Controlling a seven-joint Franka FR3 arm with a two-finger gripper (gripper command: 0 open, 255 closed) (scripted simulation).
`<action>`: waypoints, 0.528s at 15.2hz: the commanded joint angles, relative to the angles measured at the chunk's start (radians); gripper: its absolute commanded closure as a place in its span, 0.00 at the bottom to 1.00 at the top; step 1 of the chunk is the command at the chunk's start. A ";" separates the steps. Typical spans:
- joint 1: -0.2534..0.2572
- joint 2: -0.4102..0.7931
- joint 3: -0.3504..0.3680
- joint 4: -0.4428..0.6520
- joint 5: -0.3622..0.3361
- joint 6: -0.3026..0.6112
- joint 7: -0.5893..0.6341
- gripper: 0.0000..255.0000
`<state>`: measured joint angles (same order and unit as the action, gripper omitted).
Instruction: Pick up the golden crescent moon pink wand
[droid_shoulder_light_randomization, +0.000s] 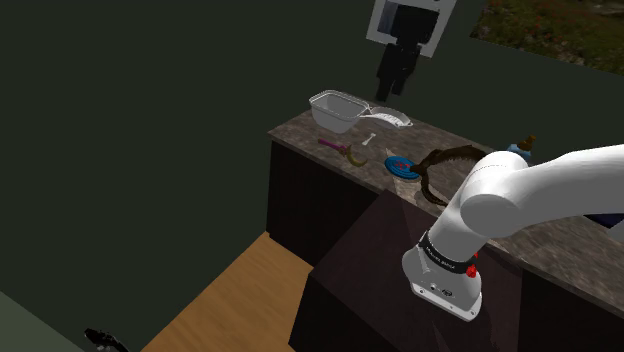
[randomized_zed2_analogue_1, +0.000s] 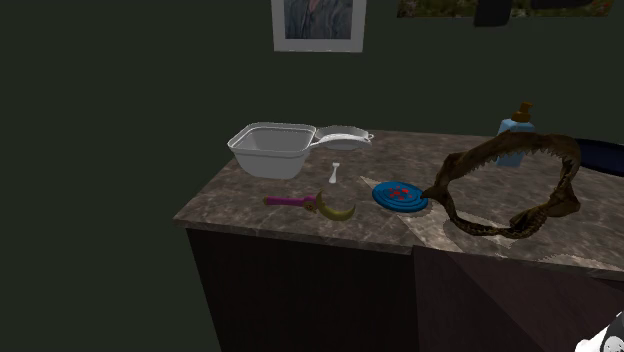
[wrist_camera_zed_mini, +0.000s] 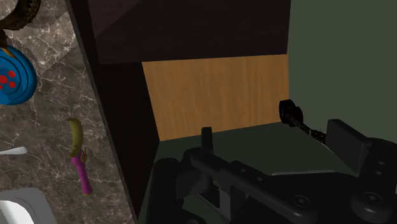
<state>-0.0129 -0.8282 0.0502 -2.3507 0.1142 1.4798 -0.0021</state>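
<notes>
**Clearly apart: hand open off the tabletop's edge, wand lying on the stone**

The hand (wrist_camera_zed_mini: 275, 135) has its two black fingers spread, with nothing between them. In the wrist view it hangs past the tabletop's (randomized_zed2_analogue_1: 225, 207) front edge, over a strip of wooden floor (wrist_camera_zed_mini: 216, 95) and a dark green surface, well apart from the wand (wrist_camera_zed_mini: 79, 159).

The wand (randomized_zed2_analogue_1: 312, 204) lies flat on the marbled tabletop close to that front edge. Its pink handle points toward the second exterior view's left and its golden crescent toward the right. Just beyond the crescent sits a blue disc (randomized_zed2_analogue_1: 400, 195) with red spots, touching a brown toothed ring (randomized_zed2_analogue_1: 510, 190). Behind the wand lie a small white bone-shaped piece (randomized_zed2_analogue_1: 335, 173) and a white square basin (randomized_zed2_analogue_1: 270, 150). A blue bottle (randomized_zed2_analogue_1: 515, 125) stands near the back wall.

In the shoulder view the white arm (droid_shoulder_light_randomization: 520, 190) bends downward in front of the cabinet.
</notes>
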 joint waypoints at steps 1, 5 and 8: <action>0.000 0.000 0.000 0.000 0.000 0.000 0.000 0.00; -0.022 0.072 -0.057 -0.039 -0.045 0.085 -0.074 0.00; -0.038 0.138 -0.098 -0.055 -0.076 0.151 -0.128 0.00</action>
<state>-0.0442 -0.7101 -0.0307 -2.4007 0.0510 1.6106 -0.1079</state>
